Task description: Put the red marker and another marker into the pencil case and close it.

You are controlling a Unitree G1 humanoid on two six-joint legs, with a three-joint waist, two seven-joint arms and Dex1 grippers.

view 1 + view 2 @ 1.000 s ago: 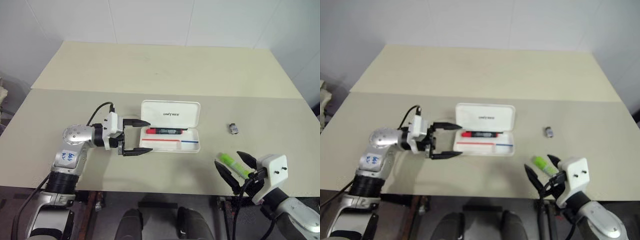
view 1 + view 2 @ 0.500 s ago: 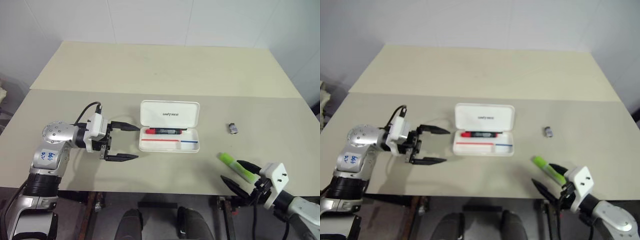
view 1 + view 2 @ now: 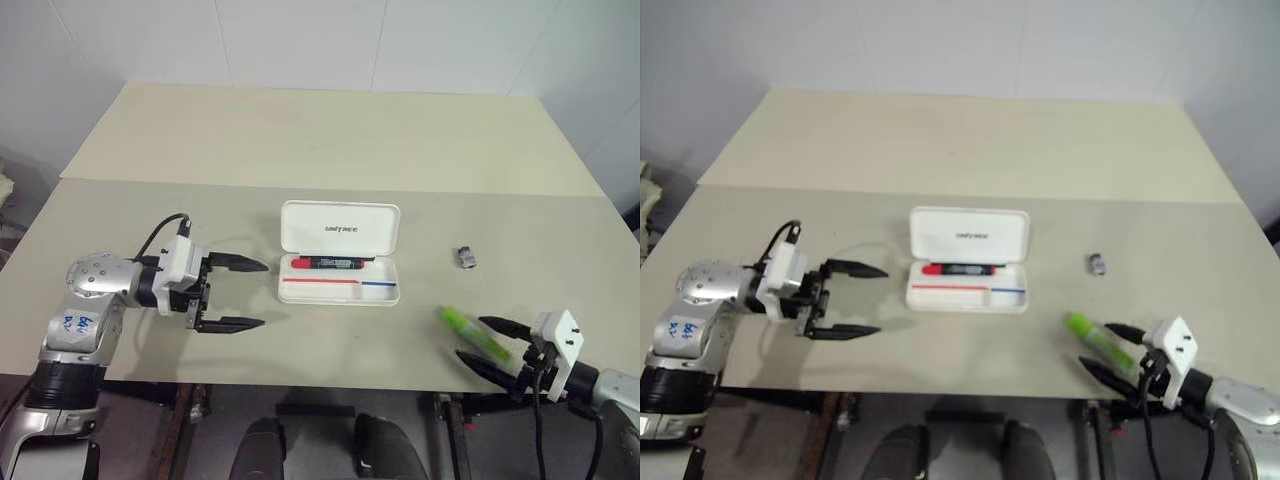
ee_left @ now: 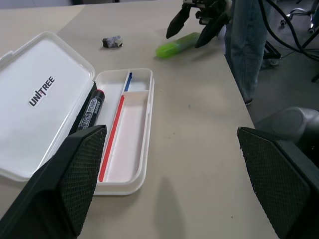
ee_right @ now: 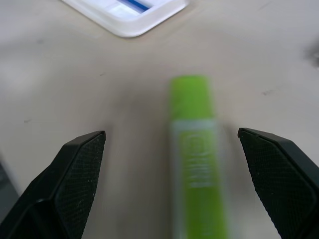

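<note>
The white pencil case (image 3: 340,228) lies open at the table's middle, lid tipped back. The red marker (image 3: 328,263) rests in its tray along the hinge side. The lime-green marker (image 3: 466,331) lies on the table near the front edge, right of the case. My right gripper (image 3: 475,340) is open and points left, its fingers either side of the green marker's (image 5: 194,149) near end, not closed on it. My left gripper (image 3: 262,295) is open and empty, a short way left of the case (image 4: 45,99), pointing at it.
A small grey object (image 3: 466,257) lies right of the case, behind the green marker. The table's front edge (image 3: 380,385) runs just under the right gripper. What looks like a person's blue trouser leg (image 4: 245,50) stands past that edge. Bare tabletop stretches behind the case.
My left gripper has drawn back to the left, away from the case. My right gripper has dropped and swung round to point left along the green marker. Case and markers have not moved.
</note>
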